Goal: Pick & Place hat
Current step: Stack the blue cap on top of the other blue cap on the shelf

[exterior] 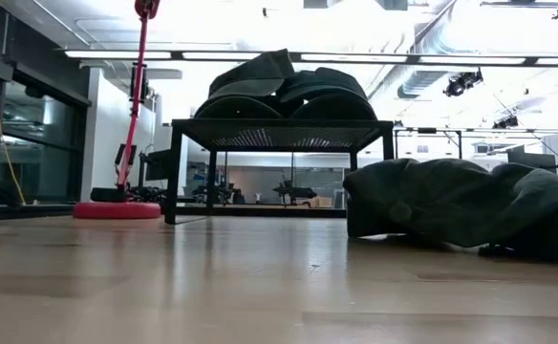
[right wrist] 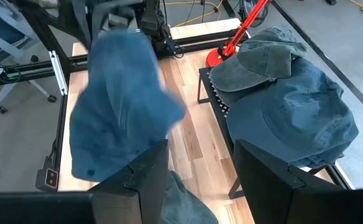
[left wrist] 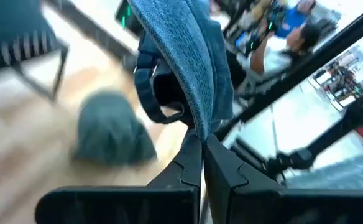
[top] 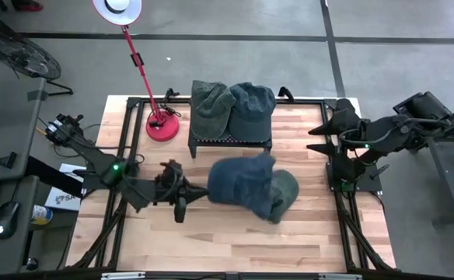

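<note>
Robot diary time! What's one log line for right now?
left gripper: jaws shut on blue hat, lifted | green hat: on table | rack: two hats on top | right gripper: open, waiting at right edge

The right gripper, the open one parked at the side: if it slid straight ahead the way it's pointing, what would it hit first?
Probably the blue hat dangling from the left gripper; it hangs ahead of the right gripper, though depth is unclear.

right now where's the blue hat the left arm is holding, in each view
high view: blue hat mid-table, right of the left gripper, over a green hat.
low view: cannot tell it from the dark heap at right.
left wrist view: hanging from shut fingers.
right wrist view: upper left.
shared landmark: black rack stacked with hats.
</note>
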Robot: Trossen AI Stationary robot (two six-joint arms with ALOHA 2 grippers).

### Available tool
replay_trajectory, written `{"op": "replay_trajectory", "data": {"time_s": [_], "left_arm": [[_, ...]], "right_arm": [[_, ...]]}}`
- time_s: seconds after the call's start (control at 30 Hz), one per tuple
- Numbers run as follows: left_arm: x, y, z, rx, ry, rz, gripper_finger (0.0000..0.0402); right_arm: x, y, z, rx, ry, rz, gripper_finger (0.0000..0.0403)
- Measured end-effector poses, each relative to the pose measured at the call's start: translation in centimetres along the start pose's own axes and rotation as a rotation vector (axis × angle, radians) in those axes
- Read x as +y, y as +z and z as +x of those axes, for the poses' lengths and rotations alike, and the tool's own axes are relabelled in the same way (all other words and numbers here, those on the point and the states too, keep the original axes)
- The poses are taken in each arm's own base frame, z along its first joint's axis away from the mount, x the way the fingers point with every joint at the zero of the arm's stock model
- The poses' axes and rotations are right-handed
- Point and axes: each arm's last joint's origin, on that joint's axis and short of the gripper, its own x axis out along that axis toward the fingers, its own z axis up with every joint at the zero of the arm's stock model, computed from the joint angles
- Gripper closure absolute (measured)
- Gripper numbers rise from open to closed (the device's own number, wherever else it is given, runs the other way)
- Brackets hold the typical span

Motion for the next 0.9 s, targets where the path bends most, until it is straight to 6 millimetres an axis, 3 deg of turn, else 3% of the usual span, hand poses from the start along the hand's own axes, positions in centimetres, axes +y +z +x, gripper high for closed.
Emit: {"op": "replay_trajectory", "data": {"time_s": [0.2,0.43,0.9], "left_arm": [[-1.9,3.6,-1.6,-0.169,0.032,0.168,0.0401],[-3.1,6.4,-3.2,-0.287,0.101,0.322,0.0401],[-4.5,8.7,-4.3,-0.415,0.087,0.467,0.0401]], "right_arm": [[0.6,0.1,0.8,0.012,-0.019,-0.013,0.0226],[1.5,0.6,1.8,-0.019,-0.049,-0.007,0.0226],[1.0,3.2,2.7,-0.192,-0.044,0.058,0.0226]]}}
